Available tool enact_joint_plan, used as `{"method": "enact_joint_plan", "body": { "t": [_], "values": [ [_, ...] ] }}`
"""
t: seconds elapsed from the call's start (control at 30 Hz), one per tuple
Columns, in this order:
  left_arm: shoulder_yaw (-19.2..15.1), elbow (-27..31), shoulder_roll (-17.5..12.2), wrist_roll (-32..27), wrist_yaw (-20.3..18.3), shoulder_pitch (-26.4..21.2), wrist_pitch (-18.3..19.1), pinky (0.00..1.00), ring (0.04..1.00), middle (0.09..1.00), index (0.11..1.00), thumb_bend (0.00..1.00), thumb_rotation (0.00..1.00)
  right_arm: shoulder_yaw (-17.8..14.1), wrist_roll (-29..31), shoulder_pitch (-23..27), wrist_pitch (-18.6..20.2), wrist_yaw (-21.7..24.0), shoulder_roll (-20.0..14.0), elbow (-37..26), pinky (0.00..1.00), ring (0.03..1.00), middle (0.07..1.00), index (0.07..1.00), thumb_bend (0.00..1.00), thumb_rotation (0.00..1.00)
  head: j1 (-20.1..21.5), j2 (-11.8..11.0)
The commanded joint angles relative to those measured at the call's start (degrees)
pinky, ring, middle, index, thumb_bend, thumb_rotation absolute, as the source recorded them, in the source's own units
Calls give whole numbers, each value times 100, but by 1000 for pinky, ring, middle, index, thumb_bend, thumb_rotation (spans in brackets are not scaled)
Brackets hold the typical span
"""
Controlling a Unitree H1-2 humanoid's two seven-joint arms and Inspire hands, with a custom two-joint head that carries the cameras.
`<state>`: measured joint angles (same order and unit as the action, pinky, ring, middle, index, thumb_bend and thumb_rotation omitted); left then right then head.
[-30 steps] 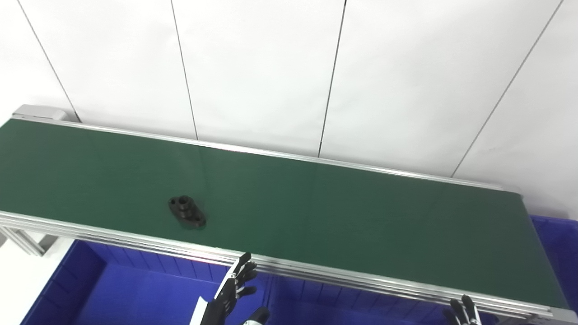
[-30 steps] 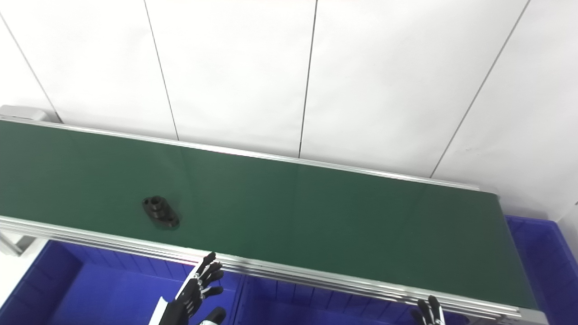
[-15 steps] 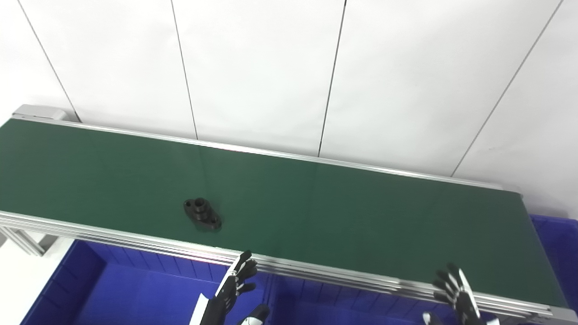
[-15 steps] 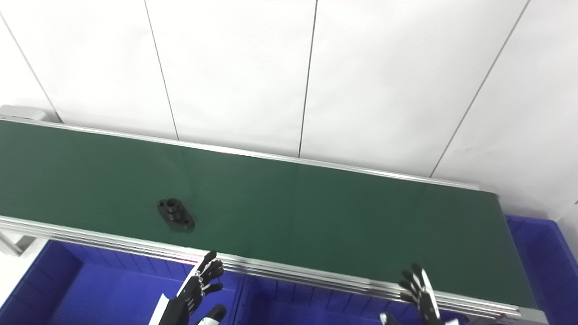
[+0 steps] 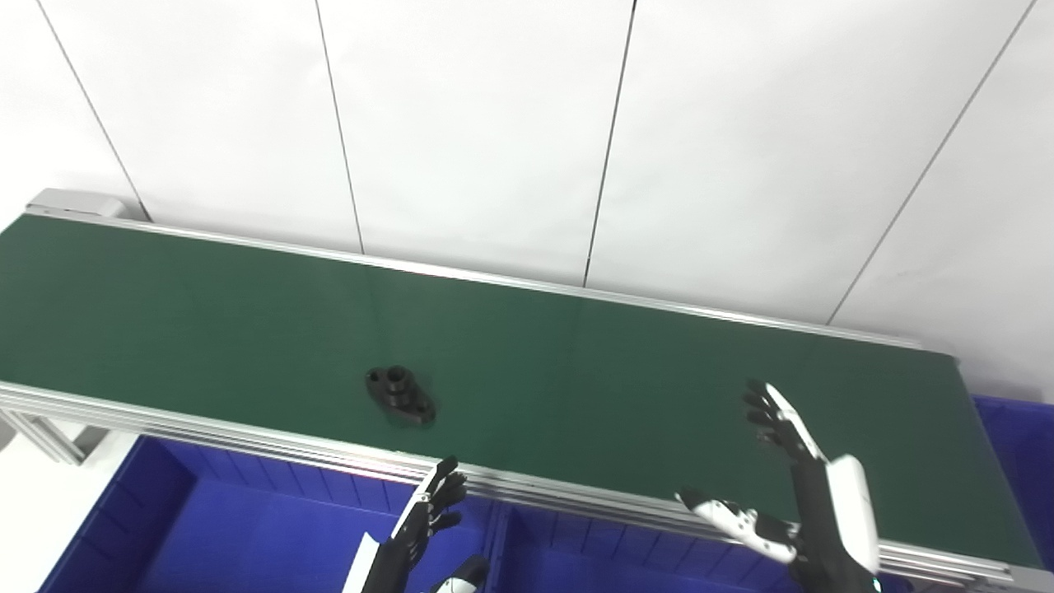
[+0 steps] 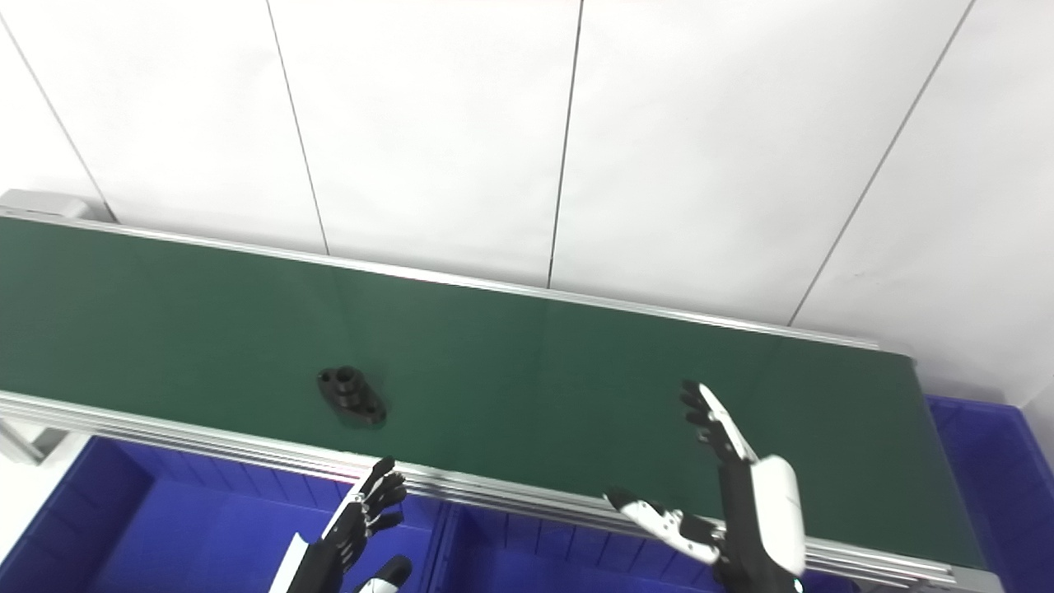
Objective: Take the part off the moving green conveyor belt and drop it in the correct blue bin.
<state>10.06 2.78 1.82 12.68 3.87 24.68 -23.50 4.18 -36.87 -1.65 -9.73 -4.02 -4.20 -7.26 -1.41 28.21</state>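
nearest the camera, the left hand (image 5: 424,523) hovers over the blue bin (image 5: 247,535) just below the conveyor's near rail, its fingers (image 5: 445,487) spread apart and pointing up toward the belt, holding nothing. a divider wall separates this bin from a second blue bin (image 5: 576,568) alongside it under the rail. to the right, the right hand (image 5: 803,494) is raised above the near edge of the belt, palm turned inward, its fingers (image 5: 774,416) stretched straight and apart, the thumb jutting out to the left; it grips nothing either. the white shell on the back of this hand faces right.

beyond the hands runs the aluminium rail (image 5: 247,441) of the conveyor, then the green conveyor belt (image 5: 576,371) itself, stretching diagonally from the upper left to the lower right. on it lies the part (image 5: 400,394), a black flange with a raised round hub and a bolt hole at each end, resting flat near the belt's near edge, a little left of the middle. it sits just beyond and slightly left of the left hand, and well apart from the right hand.

at the far right, past the belt's end, a corner of another blue bin (image 5: 1017,445) shows. behind the belt stands a white panelled wall (image 5: 494,123) with thin dark seams.
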Motion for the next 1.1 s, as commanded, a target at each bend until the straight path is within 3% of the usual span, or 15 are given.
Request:
{"method": "enact_joint_plan", "body": {
  "t": [0.0, 0.3, 0.53, 0.73, 1.07],
  "values": [
    [20, 73, 12, -5, 16, -32, -227, 832, 888, 916, 943, 513, 696, 92, -224, 281, 269, 8, 13, -35, 704, 780, 812, 851, 916, 424, -8, 5],
    [58, 102, 40, -64, 12, -4, -235, 842, 893, 920, 941, 475, 690, 662, -1113, 1092, 1215, 293, 25, 335, 746, 812, 829, 840, 933, 493, -15, 21],
    [107, 120, 63, -130, 5, 21, -258, 845, 896, 923, 950, 457, 683, 989, -1314, 1525, 1240, 61, 44, 870, 764, 807, 822, 824, 941, 514, 9, 39],
    [129, 144, 115, -118, 26, 41, -235, 851, 897, 921, 953, 460, 683, 1258, -1485, 1794, 1506, 81, 156, 1199, 770, 805, 819, 835, 942, 533, -11, 58],
    [166, 210, 232, -22, 63, 106, -211, 840, 885, 912, 948, 474, 709, 1773, -1909, 2251, 1633, -284, 238, 2055, 746, 766, 783, 816, 954, 502, -25, 94]
  ]
}}
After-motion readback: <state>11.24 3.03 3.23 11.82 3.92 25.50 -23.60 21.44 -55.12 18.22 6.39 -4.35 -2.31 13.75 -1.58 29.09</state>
